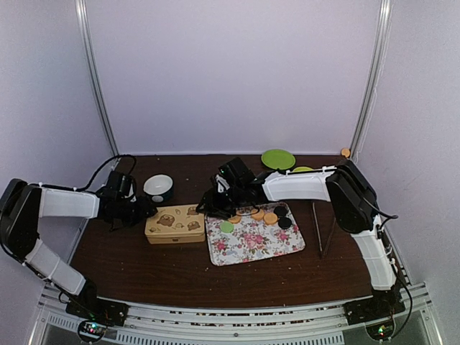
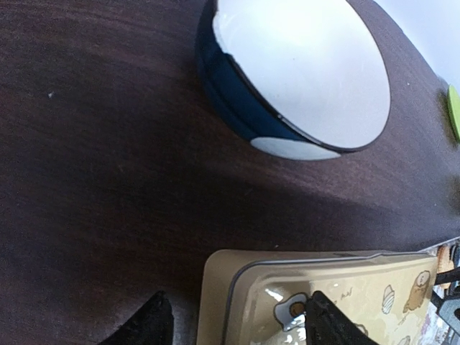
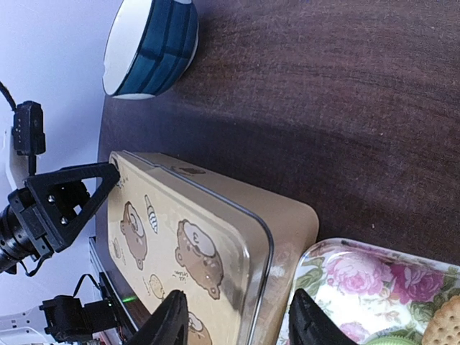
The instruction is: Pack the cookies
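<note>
**Operator:** While both arms stand at the closed tin [image 1: 175, 224], what can fail first on the left side?

**Technician:** The left gripper [image 2: 241, 325] is released and holds nothing. It straddles the tin's 9 o'clock end, with one finger over the lid and the other above bare table [image 2: 86, 180]. If it closes there, it will probably push the tin toward 3 o'clock instead of steadying it. The bowl [image 1: 158, 187] sits near the tin's 11 o'clock corner, so a wide swing could knock it.

**Operator:** And at the other end?

**Technician:** The right gripper [image 3: 239, 320] straddles the tin's 3 o'clock end, just beside the tray [image 1: 255, 248]. Its fingers are apart, but I cannot tell whether they press on the lid. If the hold is shallow, the lid could slip and fall. A finger could also catch the tray's rim.

**Operator:** Where are the cookies [image 1: 259, 215]?

**Technician:** They lie on the tray toward its 12 o'clock edge, and none is in the tin. If the tray is jolted or the lid drops, they would likely scatter.
</note>
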Controlling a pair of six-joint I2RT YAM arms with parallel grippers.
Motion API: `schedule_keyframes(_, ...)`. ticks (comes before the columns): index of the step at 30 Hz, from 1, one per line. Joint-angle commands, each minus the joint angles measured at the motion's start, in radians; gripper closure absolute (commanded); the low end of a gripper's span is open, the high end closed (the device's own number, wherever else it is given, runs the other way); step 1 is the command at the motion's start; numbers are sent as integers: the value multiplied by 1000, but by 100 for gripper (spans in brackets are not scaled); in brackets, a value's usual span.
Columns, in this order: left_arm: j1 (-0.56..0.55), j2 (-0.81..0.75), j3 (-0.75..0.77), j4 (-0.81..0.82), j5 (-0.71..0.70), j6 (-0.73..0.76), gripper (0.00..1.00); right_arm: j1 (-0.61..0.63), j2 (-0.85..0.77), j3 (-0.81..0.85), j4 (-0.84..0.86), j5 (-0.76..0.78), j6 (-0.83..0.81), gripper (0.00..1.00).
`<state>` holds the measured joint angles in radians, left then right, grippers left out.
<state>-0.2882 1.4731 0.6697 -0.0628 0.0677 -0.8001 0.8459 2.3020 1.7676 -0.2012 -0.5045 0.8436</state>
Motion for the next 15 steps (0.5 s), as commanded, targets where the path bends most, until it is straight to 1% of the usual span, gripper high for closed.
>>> schedule_keyframes(1, 11, 32, 6, 63, 13, -11, 37, -5, 26, 21, 25, 31, 39, 55)
schedule_keyframes(15, 12, 98, -30, 113, 35, -11, 41, -8, 71, 46, -44, 38, 28, 75)
